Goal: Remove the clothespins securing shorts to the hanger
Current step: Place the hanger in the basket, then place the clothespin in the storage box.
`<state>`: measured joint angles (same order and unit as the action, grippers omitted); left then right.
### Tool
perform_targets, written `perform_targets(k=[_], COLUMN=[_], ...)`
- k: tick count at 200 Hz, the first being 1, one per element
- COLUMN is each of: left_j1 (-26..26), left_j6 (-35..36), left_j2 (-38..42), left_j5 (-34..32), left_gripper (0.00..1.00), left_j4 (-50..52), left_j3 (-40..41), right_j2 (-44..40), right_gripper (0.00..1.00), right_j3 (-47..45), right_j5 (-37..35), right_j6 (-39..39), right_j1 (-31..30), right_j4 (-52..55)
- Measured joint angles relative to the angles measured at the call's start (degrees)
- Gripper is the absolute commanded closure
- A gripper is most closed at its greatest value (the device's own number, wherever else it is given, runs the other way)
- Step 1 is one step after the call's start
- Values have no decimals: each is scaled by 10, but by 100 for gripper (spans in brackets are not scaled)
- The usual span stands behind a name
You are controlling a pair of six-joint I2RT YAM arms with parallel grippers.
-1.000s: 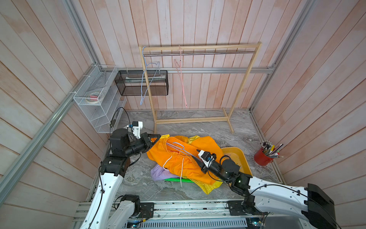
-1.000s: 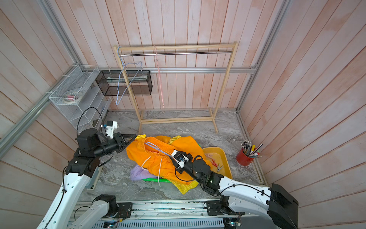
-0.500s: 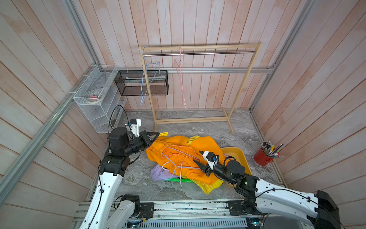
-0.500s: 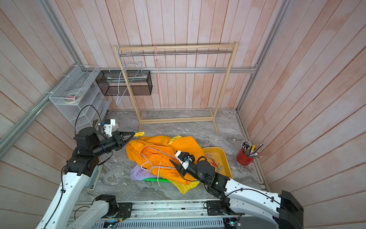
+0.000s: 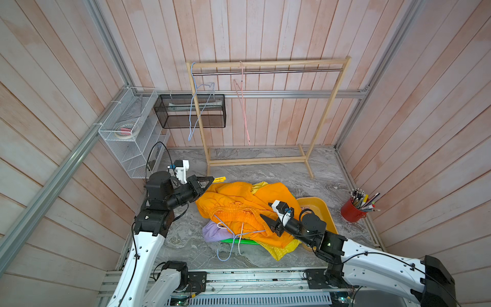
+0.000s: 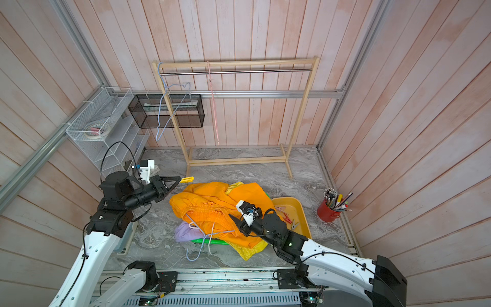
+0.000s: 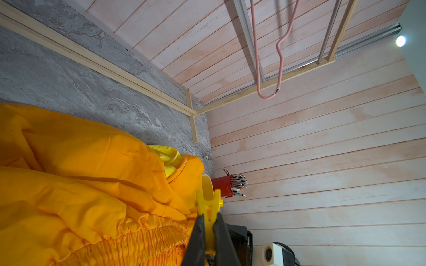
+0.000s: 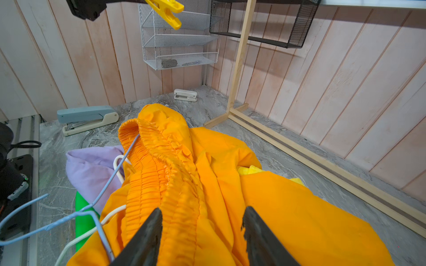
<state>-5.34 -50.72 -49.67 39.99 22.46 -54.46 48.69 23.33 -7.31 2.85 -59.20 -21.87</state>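
A yellow clothespin (image 7: pixel 208 202) is pinched by the left gripper (image 7: pixel 208 218), while the right gripper (image 8: pixel 200 213) is spread, with orange shorts (image 8: pixel 182 161) seemingly just beneath its fingers.

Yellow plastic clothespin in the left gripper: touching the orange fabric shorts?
Apart. Right wrist view shows the yellow plastic clothespin, clamped in the left gripper, held high above the orange fabric shorts, with white wire rack and wall visible between them.

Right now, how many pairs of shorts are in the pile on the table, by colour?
orange shorts: 1
yellow shorts: 1
lilac shorts: 1
Total: 3
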Motion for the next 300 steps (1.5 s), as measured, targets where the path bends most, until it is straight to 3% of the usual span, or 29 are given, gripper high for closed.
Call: perform_targets(k=[19, 40, 62, 90, 121, 126, 129, 157, 213, 251, 300], left_j1=[-4, -37, -101, -195, -303, -317, -325, -390, -472, -510, -535], left_j6=[-2, -6, -9, -10, -5, -4, -2, 6, 32, 43, 45], left_j2=[2, 3, -3, -45, -133, -148, -158, -230, -392, -504, -609], left_j5=[-2, -18, -47, -92, -147, -155, -159, -191, -219, -219, -213], left_gripper=[100, 100, 100, 100, 100, 100, 100, 100, 100, 100, 100], left_j4=[-11, -24, -40, -73, -87, -89, -91, -117, -148, -147, -141], left_j3=[2, 5, 6, 6, -19, -27, -32, -82, -236, -323, -394], right_j2=[-29, -71, -126, -183, -233, -241, -247, -292, -399, -466, -478], right_gripper=[38, 37, 34, 29, 17, 4, 2, 2, 2, 2, 2], right_j3=[0, 1, 2, 21, 49, 52, 54, 67, 77, 79, 80], right_j5=[13, 27, 21, -17, -75, -84, -91, -142, -216, -254, -267], right_j6=[-21, -67, -113, -146, -166, -168, -175, -183, -197, -196, -197], right_j1=[29, 103, 174, 212, 226, 227, 227, 229, 229, 229, 229], right_j4=[2, 18, 47, 105, 159, 167, 173, 220, 295, 303, 325])
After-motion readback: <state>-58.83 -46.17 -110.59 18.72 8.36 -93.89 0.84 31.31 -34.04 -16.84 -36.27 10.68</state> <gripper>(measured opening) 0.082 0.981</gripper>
